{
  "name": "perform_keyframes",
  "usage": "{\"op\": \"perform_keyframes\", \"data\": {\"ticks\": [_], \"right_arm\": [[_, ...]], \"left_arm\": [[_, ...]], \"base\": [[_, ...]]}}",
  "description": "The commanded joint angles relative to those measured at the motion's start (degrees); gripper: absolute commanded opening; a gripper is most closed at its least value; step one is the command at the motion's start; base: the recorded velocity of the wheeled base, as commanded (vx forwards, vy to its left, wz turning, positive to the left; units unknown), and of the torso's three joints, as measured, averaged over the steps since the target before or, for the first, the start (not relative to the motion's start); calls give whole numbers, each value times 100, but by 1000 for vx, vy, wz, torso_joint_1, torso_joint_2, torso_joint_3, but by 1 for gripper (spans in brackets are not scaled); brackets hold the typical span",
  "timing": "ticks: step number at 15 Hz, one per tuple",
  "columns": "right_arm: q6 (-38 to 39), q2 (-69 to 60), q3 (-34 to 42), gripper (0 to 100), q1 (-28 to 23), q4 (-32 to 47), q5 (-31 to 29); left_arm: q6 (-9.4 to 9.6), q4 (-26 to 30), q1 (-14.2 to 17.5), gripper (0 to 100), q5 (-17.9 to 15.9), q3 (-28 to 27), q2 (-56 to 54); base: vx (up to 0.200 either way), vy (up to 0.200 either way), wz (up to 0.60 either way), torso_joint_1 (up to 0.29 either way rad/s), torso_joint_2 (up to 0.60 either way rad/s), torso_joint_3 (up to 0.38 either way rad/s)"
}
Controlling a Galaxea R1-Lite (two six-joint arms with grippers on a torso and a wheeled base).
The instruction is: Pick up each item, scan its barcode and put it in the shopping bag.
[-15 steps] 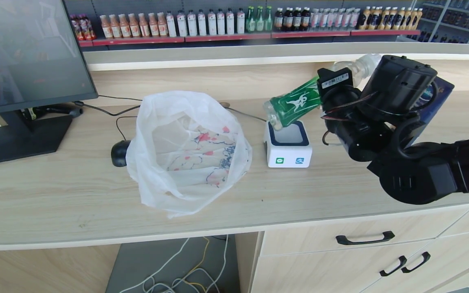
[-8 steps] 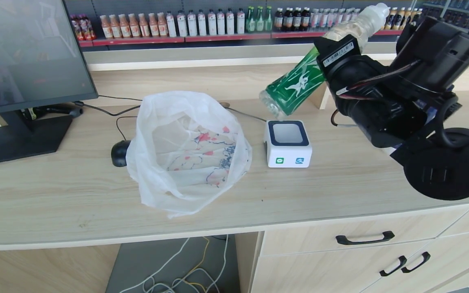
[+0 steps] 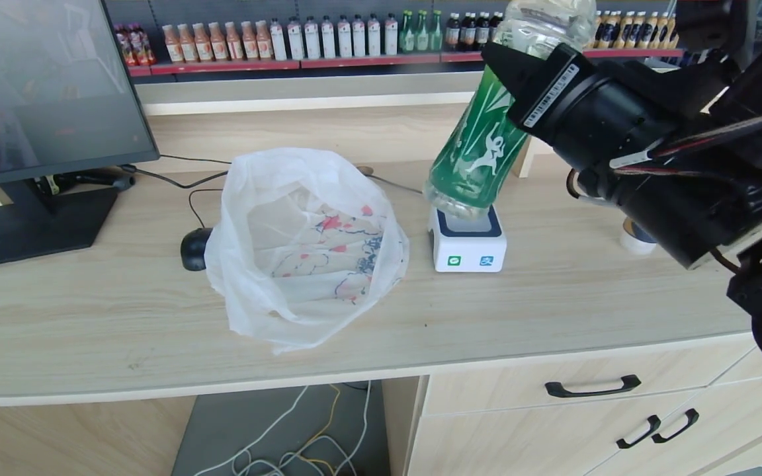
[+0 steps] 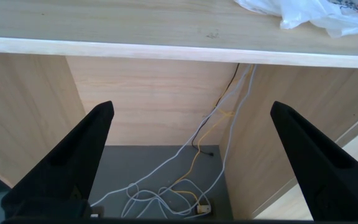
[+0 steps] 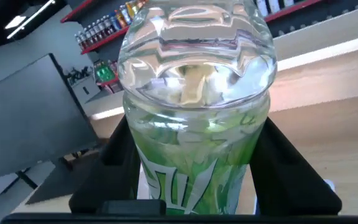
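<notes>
Bottle (image 3: 477, 149): green label, clear liquid, gripped and off the counter (image 3: 553, 304), at about 1 o'clock in the head view. It is tilted, base down toward 7 o'clock and cap end up toward 1 o'clock.

Its base hangs over the top window of the scanner (image 3: 467, 248). Touching or just above, can't tell.

Right gripper (image 3: 513, 73) is clamped across the bottle's upper body, on the upper part of the label. It comes in from the bottle's 3 o'clock. In the right wrist view a finger (image 5: 120, 158) sits tight on each side of the bottle (image 5: 194, 81), with no gap.

Progress is mid-task, I'd say:
- Pick looks done.
- The scan step is in hand or just finishing. Nothing shows whether the code was read.
- Bagging is left for this bottle.

Bag (image 3: 301, 244) stands open at the scanner's 9 o'clock, just beside it. Inside I make out only the printed pattern, no item for sure.

Next move is likely a carry toward 9 o'clock and a drop into the bag mouth. The risk is the thin plastic rim folding in.

Left gripper (image 4: 191, 107) has its fingers spread wide and holds nothing. It hangs in front of the counter edge, facing the cables.

Mouse (image 3: 194, 249) is at the bag's 9 o'clock, touching or nearly. Monitor (image 3: 43, 86) is at the bag's 10 o'clock.
</notes>
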Motion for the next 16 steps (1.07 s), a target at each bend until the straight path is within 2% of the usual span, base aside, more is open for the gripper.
{"op": "perform_keyframes", "data": {"ticks": [1, 3, 5, 9, 16], "right_arm": [[-544, -170, 273, 0, 13, -206, 398], [-1265, -214, 361, 0, 13, -286, 829], [-1599, -240, 422, 0, 13, -382, 1075], [-2126, -267, 1222, 0, -365, -1384, 1910], [-2205, -372, 1477, 0, -479, -1797, 1901]], "left_arm": [[-4, 0, 0, 100, 1, 0, 0], [-4, 0, 0, 100, 1, 0, 0], [-4, 0, 0, 100, 1, 0, 0], [-4, 0, 0, 100, 1, 0, 0], [-4, 0, 0, 100, 1, 0, 0]], "base": [[0, 0, 0, 0, 0, 0], [0, 0, 0, 0, 0, 0], [0, 0, 0, 0, 0, 0], [0, 0, 0, 0, 0, 0], [0, 0, 0, 0, 0, 0]]}}
